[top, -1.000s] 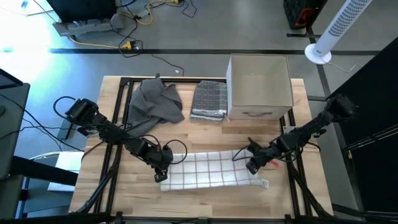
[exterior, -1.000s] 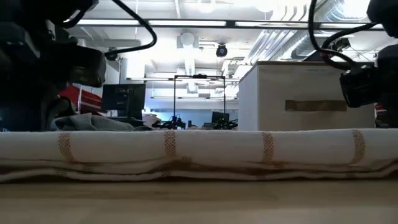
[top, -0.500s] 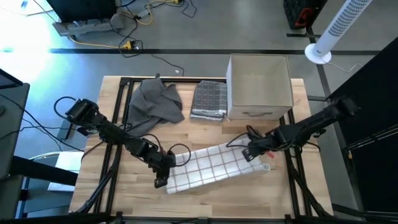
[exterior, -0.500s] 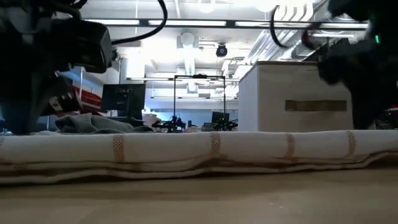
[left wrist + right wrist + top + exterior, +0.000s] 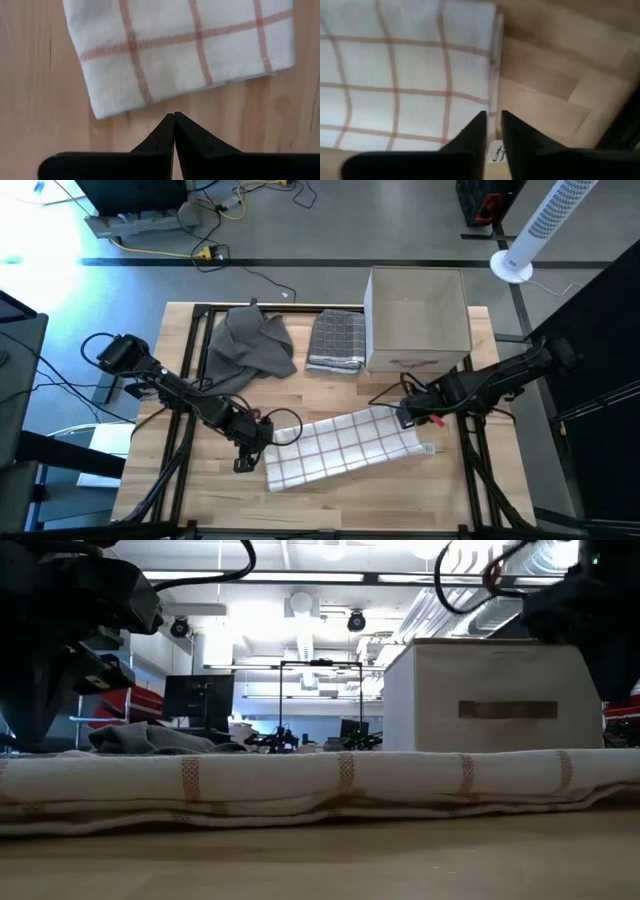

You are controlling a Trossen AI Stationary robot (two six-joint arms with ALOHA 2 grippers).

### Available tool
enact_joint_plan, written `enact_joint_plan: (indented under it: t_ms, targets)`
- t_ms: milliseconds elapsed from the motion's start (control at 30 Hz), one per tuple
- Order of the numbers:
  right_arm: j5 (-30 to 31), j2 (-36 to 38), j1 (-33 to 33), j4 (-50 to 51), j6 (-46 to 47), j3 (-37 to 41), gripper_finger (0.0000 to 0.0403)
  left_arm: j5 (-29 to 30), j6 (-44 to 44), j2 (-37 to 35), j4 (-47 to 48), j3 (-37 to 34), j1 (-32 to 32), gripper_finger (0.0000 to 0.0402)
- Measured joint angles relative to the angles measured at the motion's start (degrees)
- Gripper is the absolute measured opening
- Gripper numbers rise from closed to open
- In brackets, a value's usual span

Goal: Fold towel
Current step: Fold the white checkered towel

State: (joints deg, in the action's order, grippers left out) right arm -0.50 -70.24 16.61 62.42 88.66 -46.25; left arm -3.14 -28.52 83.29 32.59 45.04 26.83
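Towel [image 5: 343, 446] lies folded in a long strip, skewed, near the bench's [image 5: 450, 500] front edge. Left pincer [image 5: 173, 119] pinched shut, empty, just off the towel's left end. Right pincer [image 5: 491, 122] narrow gap, holding nothing, at the right end. Next fold, likely: grip both layers at an end and square the edges. Farther back, grey cloth [image 5: 245, 345], folded checked cloth [image 5: 336, 340], then box [image 5: 417, 315] at the back right; contents hidden.

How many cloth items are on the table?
3: the white checked towel at the front, a crumpled grey cloth at the back left, and a folded checked cloth beside the box.
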Motion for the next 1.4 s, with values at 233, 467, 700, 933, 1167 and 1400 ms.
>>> enact_joint_plan:
  t_ms: [233,467,700,933,1167,1400]
  targets:
    - [0.82,0.0,-1.18,-10.43,-0.22,7.64,0.0209,2.02,1.65,-0.01,-4.53,-1.2,0.0,0.0003]
    - [1.5,-3.79,-1.65,-14.96,-3.24,10.56,0.0249,1.95,0.71,0.01,-4.37,-1.51,1.2,0.0003]
    - [1.81,-10.35,-1.65,-18.67,-5.4,10.55,0.0249,1.95,-1.59,0.01,-4.41,-1.51,2.12,0.0003]
    - [1.73,-14.47,-1.65,-21.07,-7.75,10.08,0.0161,2.29,-1.87,0.03,-4.44,-1.51,2.12,0.0003]
    - [2.84,-9.01,-2.77,-19.57,-8.61,10.78,0.0018,6.73,-1.85,0.03,-4.58,-1.51,2.12,0.0003]
    - [4.81,2.35,-5.1,-3.32,-9.79,4.66,0.0017,17.23,-1.23,0.06,-6.64,-1.51,2.03,0.0003]
